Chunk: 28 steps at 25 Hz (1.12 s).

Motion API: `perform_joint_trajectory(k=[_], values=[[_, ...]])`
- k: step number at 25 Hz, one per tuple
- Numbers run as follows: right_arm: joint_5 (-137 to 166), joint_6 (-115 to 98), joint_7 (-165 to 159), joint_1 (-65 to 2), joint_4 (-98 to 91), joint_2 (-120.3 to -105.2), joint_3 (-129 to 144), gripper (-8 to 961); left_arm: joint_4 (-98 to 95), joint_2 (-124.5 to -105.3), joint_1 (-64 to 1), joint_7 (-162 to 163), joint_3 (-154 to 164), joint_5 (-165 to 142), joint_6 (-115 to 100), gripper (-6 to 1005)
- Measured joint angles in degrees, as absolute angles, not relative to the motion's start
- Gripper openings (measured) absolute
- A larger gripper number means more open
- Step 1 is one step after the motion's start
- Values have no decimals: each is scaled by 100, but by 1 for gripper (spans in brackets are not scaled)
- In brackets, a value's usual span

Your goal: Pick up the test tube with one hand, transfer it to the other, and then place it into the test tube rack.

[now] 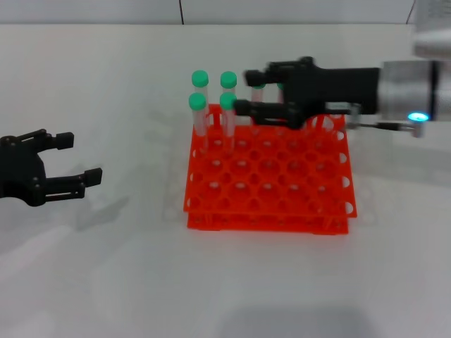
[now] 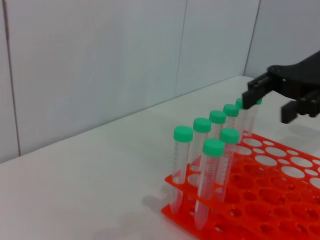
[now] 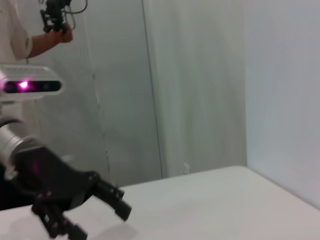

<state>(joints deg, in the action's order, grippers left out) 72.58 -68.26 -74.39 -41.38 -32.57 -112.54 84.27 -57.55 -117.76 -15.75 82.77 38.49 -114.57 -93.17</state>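
Observation:
The orange-red test tube rack [image 1: 282,204] [image 2: 260,200] stands mid-table. Several green-capped test tubes [image 1: 198,105] [image 2: 183,145] stand upright in its far and left holes; I cannot tell one from another. My right gripper [image 1: 245,91] [image 2: 270,105] hovers open over the rack's back row, fingers pointing left, with two caps partly hidden behind it. It holds nothing. Left of the rack and low over the table, my left gripper [image 1: 77,158] [image 3: 97,220] is open and empty.
The white table [image 1: 106,282] runs to a pale wall [image 2: 100,65] behind the rack. In the right wrist view, a person's arm [image 3: 45,42] shows at the far side, above a device with a pink light [image 3: 30,86].

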Motion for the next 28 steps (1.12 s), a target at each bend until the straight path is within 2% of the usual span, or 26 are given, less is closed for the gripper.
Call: perform_joint_trajectory(k=[4,11,13,17,18,19,28], values=[[7337,-7045,-7503,-3821,-3341,-10978,8309,608,-5751,-11755,-1621,8289,3849,-11451,-9328,882],[7857,-7670,-7174,-3357,-3269,-10777,7575,695,-5671,-11585,-1797,8419,3849,-11460,-9618,882],[8102,-7854,-7169,-3280,-3211,-10730,7343,753,-5594,-11513,-1889,8415,3850,-11460,-9700,882],[8387,-7969,-7164,-3218,-3121,-10706,7176,869,-5305,-11336,-2077,8371,3857,-11483,-9886,882],[8423,-7969,-7163,-3217,-3076,-10705,7163,869,-5305,-11336,-2077,8371,3857,-11483,-9886,882],[8460,-7969,-7158,-3216,-3032,-10703,7153,869,-5129,-11243,-2240,8323,3899,-11531,-10018,882],[8682,-7971,-7092,-3210,-2955,-10775,7171,869,-5083,-11221,-2556,8316,3919,-11774,-10298,882]])
